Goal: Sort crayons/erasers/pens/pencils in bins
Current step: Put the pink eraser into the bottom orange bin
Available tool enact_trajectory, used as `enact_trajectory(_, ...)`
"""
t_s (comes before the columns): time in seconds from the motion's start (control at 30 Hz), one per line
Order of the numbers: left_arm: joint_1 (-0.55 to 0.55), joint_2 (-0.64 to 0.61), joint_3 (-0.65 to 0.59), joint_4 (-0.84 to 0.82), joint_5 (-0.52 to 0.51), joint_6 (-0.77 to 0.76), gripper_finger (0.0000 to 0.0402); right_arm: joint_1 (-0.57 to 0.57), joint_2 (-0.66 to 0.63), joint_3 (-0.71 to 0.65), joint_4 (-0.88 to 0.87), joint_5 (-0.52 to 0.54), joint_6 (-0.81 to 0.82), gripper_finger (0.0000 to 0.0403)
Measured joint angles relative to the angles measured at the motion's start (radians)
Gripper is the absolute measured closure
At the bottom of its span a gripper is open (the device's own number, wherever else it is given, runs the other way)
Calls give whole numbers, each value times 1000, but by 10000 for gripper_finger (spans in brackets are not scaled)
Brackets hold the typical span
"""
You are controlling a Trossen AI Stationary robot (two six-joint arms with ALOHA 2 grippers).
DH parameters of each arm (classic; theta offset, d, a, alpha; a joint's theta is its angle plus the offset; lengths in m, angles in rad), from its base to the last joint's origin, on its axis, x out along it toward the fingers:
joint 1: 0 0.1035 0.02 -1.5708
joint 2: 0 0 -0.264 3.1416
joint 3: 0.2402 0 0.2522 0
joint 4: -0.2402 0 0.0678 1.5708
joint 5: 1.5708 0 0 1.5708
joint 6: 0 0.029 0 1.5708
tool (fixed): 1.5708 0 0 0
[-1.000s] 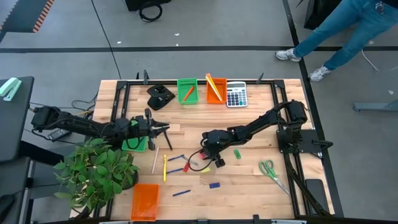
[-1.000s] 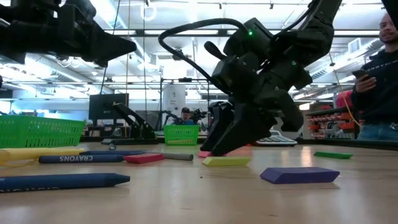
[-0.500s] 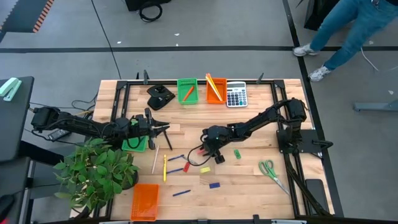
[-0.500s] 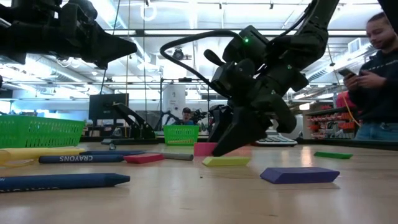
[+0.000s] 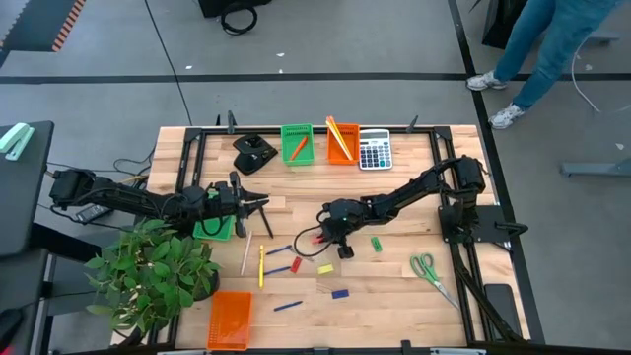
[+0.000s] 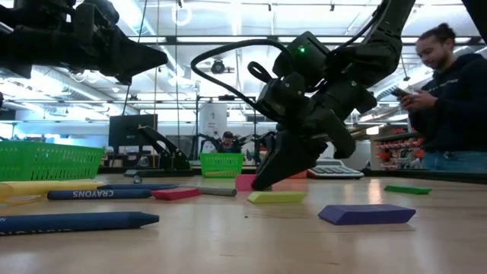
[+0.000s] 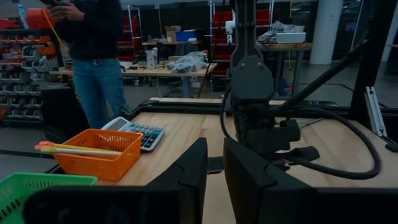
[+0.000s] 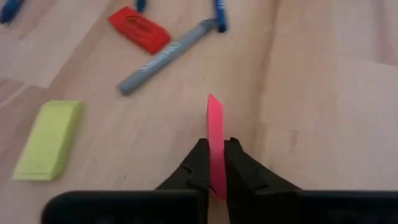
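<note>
The pink eraser (image 8: 214, 140) is standing on edge between my right jaws (image 8: 214, 177), which are pinching it tightly near the middle of the desk (image 5: 394, 286); in the low view it is still on the wood. A yellow eraser (image 8: 48, 139), a red eraser (image 8: 138, 29) and a grey pen (image 8: 168, 56) are lying near it on the desk. A green eraser (image 5: 376, 244) is lying to the right. Along the far edge a green bin (image 5: 296, 144) and an orange bin (image 5: 342, 143) are sitting side by side, pencils (image 5: 335, 130) sticking out of the orange one. My left jaws (image 5: 261, 204) are hovering at the left, nearly closed with a narrow gap, gripping nothing.
</note>
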State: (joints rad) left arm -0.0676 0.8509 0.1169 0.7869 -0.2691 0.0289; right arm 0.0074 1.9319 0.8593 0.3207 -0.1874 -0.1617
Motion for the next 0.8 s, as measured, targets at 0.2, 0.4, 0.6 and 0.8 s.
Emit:
enact_trajectory(0.2, -35, 0, 0, -1, 0, 17, 332, -1, -47, 19, 5, 80, 60, 378)
enact_trajectory(0.4, -48, 0, 0, -3, -4, 42, 314, 1, -139, 20, -24, 182, 83, 378)
enact_trajectory(0.6, -43, 0, 0, 7, -72, 68, 313, -22, -240, 21, -144, 331, 115, 378)
enact_trajectory(0.8, -11, 0, 0, 28, -84, 113, 322, -48, -306, 21, -250, 436, 185, 378)
